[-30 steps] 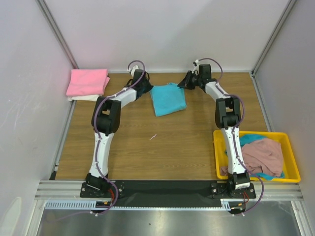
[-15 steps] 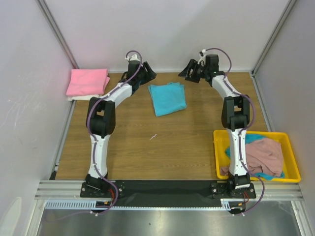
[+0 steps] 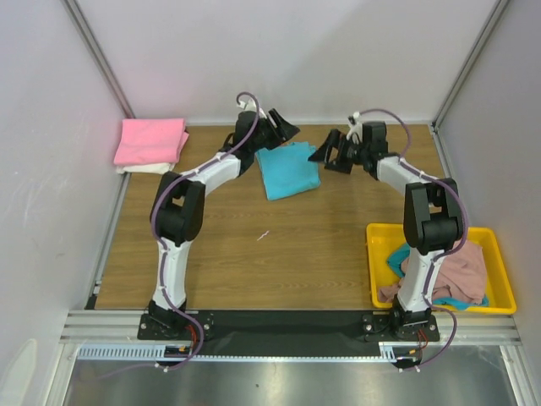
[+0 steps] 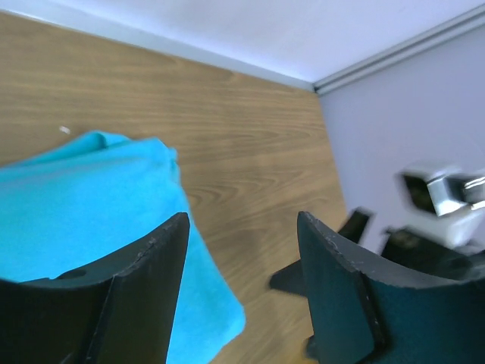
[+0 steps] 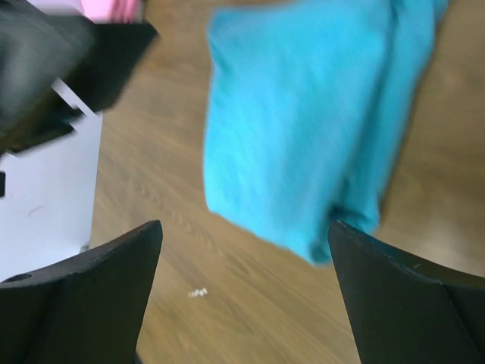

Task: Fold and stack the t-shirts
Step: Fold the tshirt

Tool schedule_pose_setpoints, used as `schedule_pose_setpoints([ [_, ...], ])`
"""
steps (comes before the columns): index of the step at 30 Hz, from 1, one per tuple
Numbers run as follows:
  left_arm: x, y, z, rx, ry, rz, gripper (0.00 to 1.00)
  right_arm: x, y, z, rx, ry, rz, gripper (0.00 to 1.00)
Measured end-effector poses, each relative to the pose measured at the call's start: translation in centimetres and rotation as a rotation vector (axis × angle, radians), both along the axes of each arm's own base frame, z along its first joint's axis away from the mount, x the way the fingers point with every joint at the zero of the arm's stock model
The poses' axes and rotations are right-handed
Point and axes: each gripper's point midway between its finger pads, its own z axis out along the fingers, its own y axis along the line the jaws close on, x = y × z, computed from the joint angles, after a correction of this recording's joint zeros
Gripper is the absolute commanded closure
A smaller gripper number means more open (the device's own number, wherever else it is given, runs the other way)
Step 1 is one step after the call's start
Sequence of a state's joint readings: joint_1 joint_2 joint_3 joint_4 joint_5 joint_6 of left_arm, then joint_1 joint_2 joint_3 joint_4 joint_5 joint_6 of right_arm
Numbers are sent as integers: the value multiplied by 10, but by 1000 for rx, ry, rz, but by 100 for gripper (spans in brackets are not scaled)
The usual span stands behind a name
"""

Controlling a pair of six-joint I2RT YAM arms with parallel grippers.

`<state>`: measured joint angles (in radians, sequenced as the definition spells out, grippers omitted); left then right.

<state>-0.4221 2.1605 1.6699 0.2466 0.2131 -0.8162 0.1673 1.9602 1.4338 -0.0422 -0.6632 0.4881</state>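
Note:
A folded turquoise t-shirt [image 3: 287, 170] lies flat at the back middle of the table, also seen in the left wrist view [image 4: 76, 201] and the right wrist view [image 5: 303, 129]. My left gripper [image 3: 286, 132] hovers over its far edge, open and empty [image 4: 242, 224]. My right gripper [image 3: 326, 156] hangs just right of the shirt, open wide with nothing between its fingers [image 5: 246, 227]. A folded bright pink t-shirt [image 3: 151, 139] lies on a cream white one [image 3: 138, 168] at the back left. Crumpled dusty pink [image 3: 456, 266] and teal [image 3: 404, 252] t-shirts lie in the tray.
The yellow tray [image 3: 499, 300] stands at the front right beside the right arm's base. White walls with metal corner posts close in the table at the back and on both sides. A small white scrap [image 3: 263, 235] lies on the wood mid-table.
Both grippers, shut at the turquoise shirt's far corners a second ago, have opened and lifted off it. The left one swung right; the right one drew nearer and higher. The shirt stays folded.

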Motion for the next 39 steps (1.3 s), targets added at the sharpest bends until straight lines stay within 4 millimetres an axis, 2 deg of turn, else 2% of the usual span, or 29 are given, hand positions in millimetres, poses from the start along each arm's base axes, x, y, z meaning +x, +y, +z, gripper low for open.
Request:
schedule_pose_setpoints([
  [3,-3,-17,-13,-53,30,-20,35,-16,-12,-34,24,51,-3,0],
  [5,-3,-27,-25,-97,58,-29,34,-24,-16,-44,60,65,1,0],
  [11,1,-46,-72,-186,164,-20,33,-12,-7,-30,161,-43,46,0],
  [15,5,-53,-95,-212,220,-9,33,-4,1,-32,187,-72,67,0],
  [22,13,-60,-98,-268,241,2,33,-2,9,-58,199,-30,85,0],
  [29,16,-57,-102,-274,253,33,33,-11,18,-65,208,-15,107,2],
  [35,18,-55,-108,-271,261,53,33,-35,24,-88,204,48,123,15],
  [39,18,-53,-114,-260,274,65,34,-42,27,-92,205,53,133,24],
])
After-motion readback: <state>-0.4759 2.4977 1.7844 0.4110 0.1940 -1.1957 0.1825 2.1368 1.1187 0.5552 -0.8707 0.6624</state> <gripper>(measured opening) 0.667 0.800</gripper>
